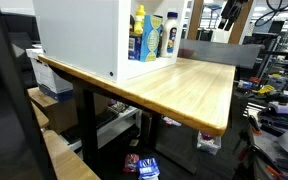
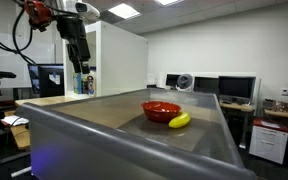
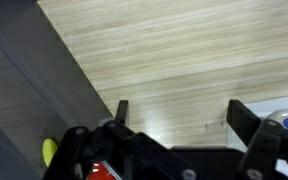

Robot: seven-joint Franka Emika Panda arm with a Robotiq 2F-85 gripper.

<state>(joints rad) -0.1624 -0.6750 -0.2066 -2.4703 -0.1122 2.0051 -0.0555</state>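
Wrist view shows the claw (image 3: 184,112) spread wide, holding nothing, hanging over bare desk (image 3: 164,50) near the white cabinet (image 2: 119,60); well apart, on the grey surface beside the desk, the banana (image 2: 179,120) lies touching the red bowl (image 2: 161,108), probably steadied by it.

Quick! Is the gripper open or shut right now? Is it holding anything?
Gripper: open, holding nothing, hanging over the wooden table.

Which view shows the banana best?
An exterior view: the whole banana lies beside the red bowl, unobstructed. The wrist view catches only a yellow sliver, probably it. The exterior view of the white cabinet shows no banana.
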